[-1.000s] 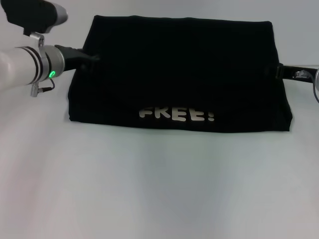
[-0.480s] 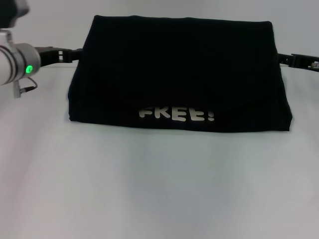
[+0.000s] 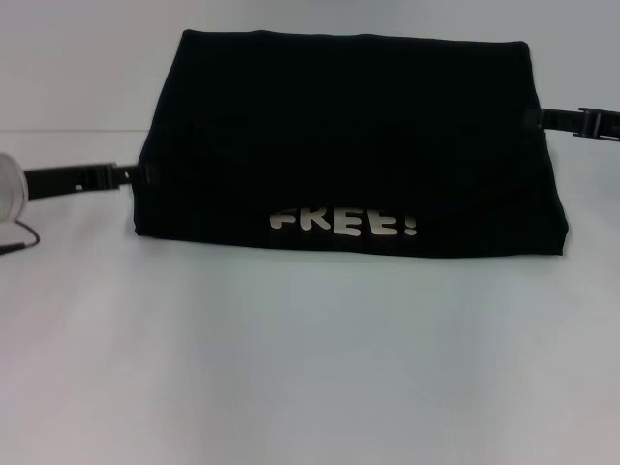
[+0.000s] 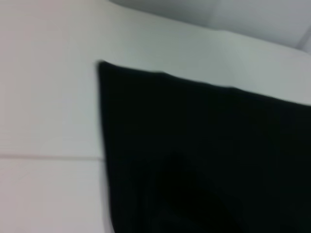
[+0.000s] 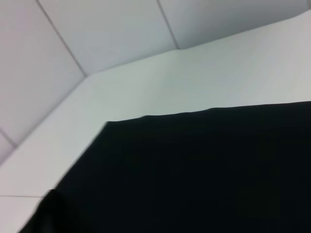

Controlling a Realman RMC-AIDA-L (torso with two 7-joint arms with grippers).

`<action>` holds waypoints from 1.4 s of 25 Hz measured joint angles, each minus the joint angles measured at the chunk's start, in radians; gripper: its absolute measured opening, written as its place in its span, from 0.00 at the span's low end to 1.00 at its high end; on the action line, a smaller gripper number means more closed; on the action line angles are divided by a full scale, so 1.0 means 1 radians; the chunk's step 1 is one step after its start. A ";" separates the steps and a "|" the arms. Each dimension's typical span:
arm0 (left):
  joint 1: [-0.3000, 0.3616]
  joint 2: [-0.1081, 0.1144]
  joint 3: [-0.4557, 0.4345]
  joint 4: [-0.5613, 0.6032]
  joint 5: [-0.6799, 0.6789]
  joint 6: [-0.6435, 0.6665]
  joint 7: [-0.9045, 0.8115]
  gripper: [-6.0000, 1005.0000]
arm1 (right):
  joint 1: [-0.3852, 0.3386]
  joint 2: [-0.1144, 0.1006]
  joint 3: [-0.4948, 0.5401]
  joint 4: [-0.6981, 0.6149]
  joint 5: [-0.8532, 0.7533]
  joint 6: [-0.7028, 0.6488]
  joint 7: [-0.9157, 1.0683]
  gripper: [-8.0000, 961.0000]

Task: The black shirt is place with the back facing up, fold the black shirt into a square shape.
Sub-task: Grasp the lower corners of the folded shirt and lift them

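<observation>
The black shirt (image 3: 349,136) lies folded into a wide block on the white table, with white letters "FREE!" (image 3: 344,223) showing near its front edge. My left gripper (image 3: 136,175) is low at the shirt's left edge, near the front left corner, and is open above it. My right gripper (image 3: 535,118) is at the shirt's right edge, about halfway back. The left wrist view shows black cloth (image 4: 204,155) with one corner on the table. The right wrist view shows black cloth (image 5: 194,174) close up.
The white table (image 3: 310,368) stretches in front of the shirt. A pale wall (image 5: 97,34) rises behind the table. A thin cable (image 3: 19,242) hangs by my left arm at the left border.
My left arm has pulled back out of the picture, its gripper now near the shirt's front left corner. My right gripper has shifted slightly farther back along the right edge. The shirt has not moved.
</observation>
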State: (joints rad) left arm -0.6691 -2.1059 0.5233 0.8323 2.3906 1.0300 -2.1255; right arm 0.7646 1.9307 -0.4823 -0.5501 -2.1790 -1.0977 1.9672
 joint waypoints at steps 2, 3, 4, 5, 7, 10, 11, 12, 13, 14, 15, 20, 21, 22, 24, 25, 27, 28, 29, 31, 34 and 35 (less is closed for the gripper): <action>0.020 -0.003 0.000 0.011 0.004 0.044 0.022 0.88 | -0.007 -0.004 0.002 -0.003 0.014 -0.013 0.000 0.78; 0.024 -0.005 0.001 0.011 0.005 0.051 0.034 0.88 | -0.008 -0.004 0.002 -0.003 0.017 -0.014 0.000 0.78; 0.029 -0.008 0.004 0.008 0.005 0.052 0.059 0.88 | -0.010 -0.005 0.003 -0.003 0.020 -0.012 0.001 0.78; 0.034 -0.013 0.014 -0.002 0.006 0.041 0.099 0.88 | -0.010 -0.005 0.003 -0.002 0.020 -0.011 0.001 0.78; 0.036 -0.017 0.026 -0.011 0.006 0.029 0.129 0.88 | -0.010 -0.005 0.004 -0.002 0.021 -0.008 0.005 0.78; 0.030 -0.026 0.092 -0.055 0.007 -0.047 0.209 0.88 | -0.007 -0.005 0.004 -0.003 0.021 -0.009 0.016 0.78; 0.029 -0.028 0.115 -0.067 0.011 -0.080 0.221 0.88 | -0.006 -0.004 0.004 -0.003 0.021 -0.009 0.020 0.78; 0.028 -0.030 0.140 -0.076 0.014 -0.112 0.228 0.88 | -0.004 -0.004 0.004 -0.003 0.021 -0.008 0.023 0.78; 0.028 -0.032 0.160 -0.081 0.017 -0.143 0.229 0.88 | -0.004 -0.003 0.004 -0.003 0.021 -0.008 0.025 0.78; 0.028 -0.034 0.175 -0.084 0.019 -0.167 0.230 0.88 | -0.003 -0.003 0.004 -0.003 0.021 -0.006 0.027 0.78; 0.028 -0.037 0.192 -0.087 0.020 -0.195 0.232 0.88 | -0.003 -0.003 0.004 -0.004 0.021 -0.005 0.027 0.78; 0.027 -0.040 0.210 -0.107 0.021 -0.241 0.251 0.88 | -0.004 0.004 0.004 -0.004 0.021 0.016 0.027 0.78; 0.025 -0.038 0.210 -0.116 0.021 -0.241 0.257 0.88 | -0.005 0.004 0.004 -0.004 0.021 0.017 0.027 0.78; 0.023 -0.037 0.210 -0.121 0.021 -0.240 0.265 0.88 | -0.005 0.005 0.004 -0.004 0.021 0.019 0.027 0.78; 0.020 -0.037 0.218 -0.126 0.021 -0.237 0.281 0.88 | -0.007 0.006 0.004 -0.003 0.021 0.019 0.027 0.78; 0.020 -0.039 0.228 -0.126 0.021 -0.235 0.288 0.88 | -0.008 0.007 0.004 -0.003 0.021 0.019 0.027 0.78; 0.020 -0.042 0.243 -0.124 0.021 -0.235 0.291 0.87 | -0.010 0.007 0.004 -0.003 0.021 0.019 0.031 0.78; 0.019 -0.042 0.250 -0.123 0.021 -0.235 0.292 0.87 | -0.011 0.007 0.004 -0.003 0.021 0.019 0.033 0.78; 0.018 -0.043 0.254 -0.123 0.021 -0.236 0.291 0.86 | -0.011 0.007 0.004 -0.003 0.021 0.019 0.035 0.78; 0.017 -0.041 0.249 -0.123 0.021 -0.242 0.288 0.86 | -0.012 0.006 0.004 -0.004 0.021 0.017 0.036 0.78; 0.015 -0.036 0.235 -0.124 0.021 -0.244 0.279 0.85 | -0.013 0.006 0.004 -0.004 0.021 0.015 0.036 0.78; 0.015 -0.035 0.235 -0.124 0.021 -0.244 0.276 0.80 | -0.013 0.006 0.003 -0.004 0.021 0.015 0.036 0.78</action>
State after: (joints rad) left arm -0.6542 -2.1413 0.7585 0.7082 2.4114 0.7860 -1.8492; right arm 0.7515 1.9367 -0.4791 -0.5537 -2.1583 -1.0822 2.0033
